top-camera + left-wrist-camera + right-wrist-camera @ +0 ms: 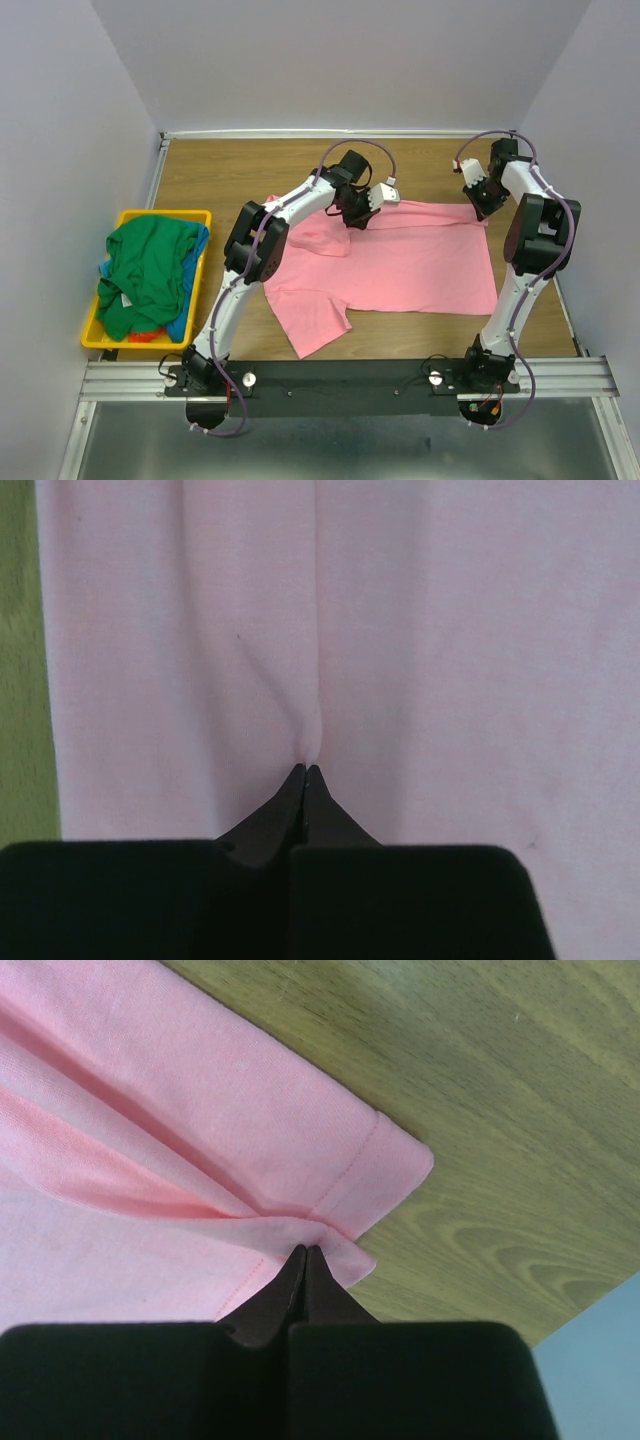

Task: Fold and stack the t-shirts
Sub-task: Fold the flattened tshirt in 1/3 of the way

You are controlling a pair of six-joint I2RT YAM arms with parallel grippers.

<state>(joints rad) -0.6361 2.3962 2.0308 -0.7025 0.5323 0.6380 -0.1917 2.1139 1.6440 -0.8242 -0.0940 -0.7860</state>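
We find the soft pink cotton t-shirt [400,265] spread on the wooden tabletop [230,170] | left jaws pinched on a pucker near its far edge | right jaws clamped on its hemmed corner

1. Pink t-shirt [400,265]: soft knit cloth, matt, fine even weave. Stitched hem shows at its far right corner.
2. Green t-shirt [150,270], left: matt cloth, crumpled.
3. Yellow bin [165,215]: smooth plastic, slight gloss.
4. Table [250,165]: wood grain, smooth, low sheen.
5. Left gripper [305,768] and right gripper [305,1250]: fingers black, matt, plastic-looking.
6. Left arm [225,310]: white shell smooth and glossy, black joints duller.
7. Near rail [130,380]: bare grey metal, brushed look.
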